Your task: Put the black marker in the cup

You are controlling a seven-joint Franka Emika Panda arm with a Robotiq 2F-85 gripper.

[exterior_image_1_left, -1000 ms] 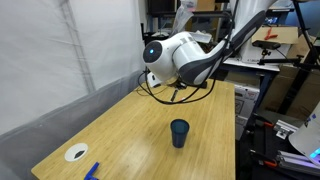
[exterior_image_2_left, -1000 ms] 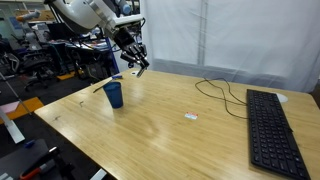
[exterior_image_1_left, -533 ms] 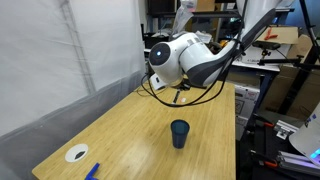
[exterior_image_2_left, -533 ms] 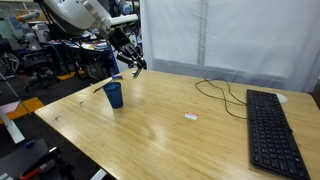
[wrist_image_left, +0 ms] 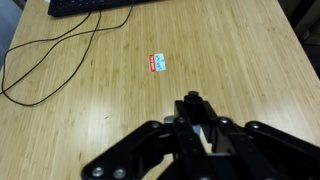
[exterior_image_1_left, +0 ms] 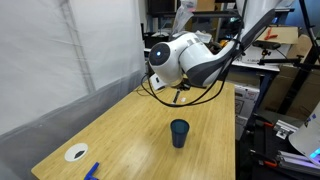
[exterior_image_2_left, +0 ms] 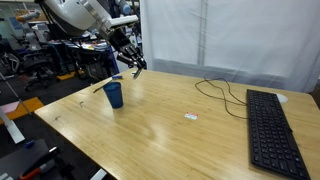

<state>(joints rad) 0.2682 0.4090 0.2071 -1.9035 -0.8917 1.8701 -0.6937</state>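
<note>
End effector (exterior_image_2_left: 135, 63) clenched, seemingly on the black marker (exterior_image_2_left: 141, 68), held tilted. The cup (exterior_image_2_left: 114, 94) stands upright at seven o'clock, below and apart.

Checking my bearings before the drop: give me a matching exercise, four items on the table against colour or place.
1 cup
2 keyboard
3 disc
4 label

A white, round, flat
B long, black
C dark blue, upright
D small, flat, lying between cup and keyboard

Pairs: 1-C, 2-B, 3-A, 4-D
</note>
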